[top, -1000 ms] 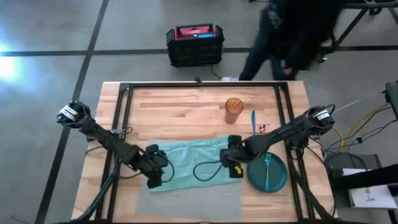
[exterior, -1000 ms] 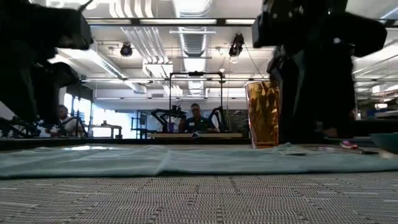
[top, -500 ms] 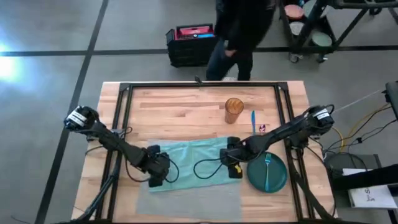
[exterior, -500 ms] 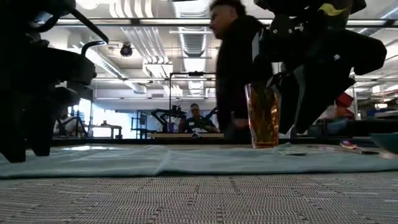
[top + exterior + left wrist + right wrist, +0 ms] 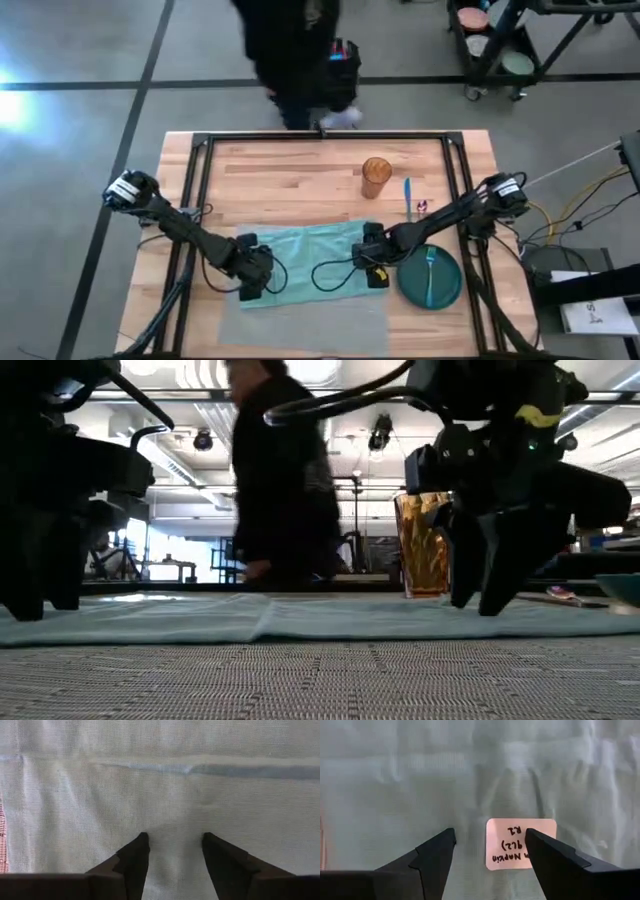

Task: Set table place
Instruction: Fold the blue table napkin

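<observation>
A light teal napkin [image 5: 305,250] lies spread flat, its near edge lying across the middle of the grey woven place mat [image 5: 300,325] on the wooden table [image 5: 280,175]. My left gripper [image 5: 250,283] stands open on the napkin's left end, fingers pointing down. My right gripper [image 5: 373,268] stands open on its right end, next to a pink label [image 5: 520,842]. A dark green plate [image 5: 447,290] carrying a teal fork [image 5: 430,270] lies on the table to the right of the napkin. My left gripper has both open fingertips [image 5: 140,845] set down on the napkin's top layer [image 5: 175,820] near its left end, coming from above. The cloth lies flat on the table, with a slight pucker between the fingers. My right gripper comes from above with its open fingertips [image 5: 442,842] down at the napkin's right end [image 5: 470,815]. In the low view the tips [image 5: 465,600] reach the cloth, which lies flat.
An amber cup [image 5: 376,177] stands behind the napkin, with a blue utensil [image 5: 407,195] and a small item [image 5: 422,207] to its right. Black frame rails [image 5: 200,180] run along the table's sides and far edge. A person walks past beyond the far edge.
My left gripper has shifted a little toward the table's right and come down onto the napkin. My right gripper has lowered onto the napkin's right end. The napkin has stayed flat. A person has walked from right to left behind the table.
</observation>
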Robot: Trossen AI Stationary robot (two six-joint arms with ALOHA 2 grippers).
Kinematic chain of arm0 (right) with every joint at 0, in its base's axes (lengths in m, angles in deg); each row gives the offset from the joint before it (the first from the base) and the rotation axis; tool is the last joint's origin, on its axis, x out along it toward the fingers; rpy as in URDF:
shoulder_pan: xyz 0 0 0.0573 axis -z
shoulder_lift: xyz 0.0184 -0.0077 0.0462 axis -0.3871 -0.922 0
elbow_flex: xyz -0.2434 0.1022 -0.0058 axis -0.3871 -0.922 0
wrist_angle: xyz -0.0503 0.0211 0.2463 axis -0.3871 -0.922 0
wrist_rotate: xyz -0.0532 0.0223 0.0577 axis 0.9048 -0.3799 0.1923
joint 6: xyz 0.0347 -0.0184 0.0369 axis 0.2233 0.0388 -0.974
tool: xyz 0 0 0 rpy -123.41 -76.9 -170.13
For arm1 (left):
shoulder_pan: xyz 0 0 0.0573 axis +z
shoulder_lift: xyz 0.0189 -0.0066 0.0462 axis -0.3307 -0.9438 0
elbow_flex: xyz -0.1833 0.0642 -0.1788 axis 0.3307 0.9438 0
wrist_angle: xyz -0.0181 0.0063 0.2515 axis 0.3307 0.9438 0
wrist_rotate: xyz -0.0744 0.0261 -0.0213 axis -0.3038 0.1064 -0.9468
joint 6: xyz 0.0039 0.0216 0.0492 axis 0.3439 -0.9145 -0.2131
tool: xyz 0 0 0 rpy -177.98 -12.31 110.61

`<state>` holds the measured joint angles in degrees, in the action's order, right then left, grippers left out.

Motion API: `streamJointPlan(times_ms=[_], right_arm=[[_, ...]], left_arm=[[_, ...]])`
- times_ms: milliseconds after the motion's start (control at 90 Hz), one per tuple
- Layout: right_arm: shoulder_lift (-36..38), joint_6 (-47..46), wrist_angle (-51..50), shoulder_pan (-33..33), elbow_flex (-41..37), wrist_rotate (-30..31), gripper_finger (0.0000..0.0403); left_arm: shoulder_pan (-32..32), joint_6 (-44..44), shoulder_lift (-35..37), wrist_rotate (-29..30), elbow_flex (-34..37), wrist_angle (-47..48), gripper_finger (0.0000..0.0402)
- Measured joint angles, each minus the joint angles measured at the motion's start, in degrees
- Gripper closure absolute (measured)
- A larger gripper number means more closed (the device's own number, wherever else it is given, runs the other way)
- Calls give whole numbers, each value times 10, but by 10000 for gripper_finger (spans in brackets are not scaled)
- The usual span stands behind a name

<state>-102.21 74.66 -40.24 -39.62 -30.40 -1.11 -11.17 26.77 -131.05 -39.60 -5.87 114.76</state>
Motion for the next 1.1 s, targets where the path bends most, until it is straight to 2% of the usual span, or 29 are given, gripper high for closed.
streamJointPlan(times_ms=[356, 567, 733, 944, 1100], right_arm=[[22, 6, -11, 6, 19, 15, 173], [-2, 8, -8, 13, -2, -12, 153], [-23, 6, -5, 14, -2, -26, 152], [-24, 6, -2, 14, -4, -29, 184], [-25, 20, -1, 14, -4, -32, 236]], left_arm=[[0, 0, 0, 1, 0, -1, 227], [0, -1, 0, -3, 0, -1, 242], [0, -5, -1, -4, 1, -2, 254], [0, -5, -1, -5, 1, -3, 277], [0, -6, -3, -5, 1, -5, 311]])
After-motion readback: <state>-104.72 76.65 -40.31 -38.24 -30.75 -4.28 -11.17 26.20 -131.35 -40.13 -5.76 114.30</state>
